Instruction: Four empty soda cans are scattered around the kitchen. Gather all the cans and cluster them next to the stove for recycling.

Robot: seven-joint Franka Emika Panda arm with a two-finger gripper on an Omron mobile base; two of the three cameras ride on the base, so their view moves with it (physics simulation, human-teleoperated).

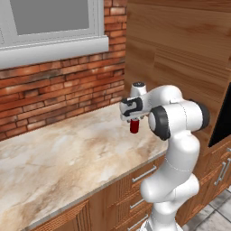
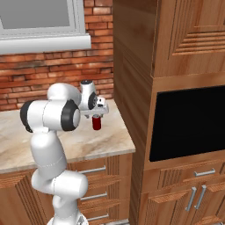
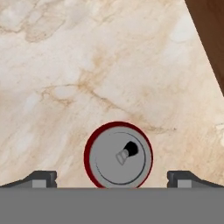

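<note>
One red soda can (image 3: 118,156) with a silver top stands upright on the marble counter (image 1: 67,153), near its right end. My gripper (image 3: 112,177) hangs straight above the can, open, with one dark fingertip on each side of it and a wide gap to both. From the base cameras the can (image 1: 134,127) (image 2: 96,123) shows just under the hand (image 1: 133,108) (image 2: 97,107). The stove is out of view.
A brick wall (image 1: 54,94) with a window sill runs behind the counter. A tall wooden cabinet side (image 2: 132,79) closes the counter's right end, close to the can. A black built-in oven panel (image 2: 189,123) sits in that cabinet. Drawers (image 1: 135,180) line the counter front.
</note>
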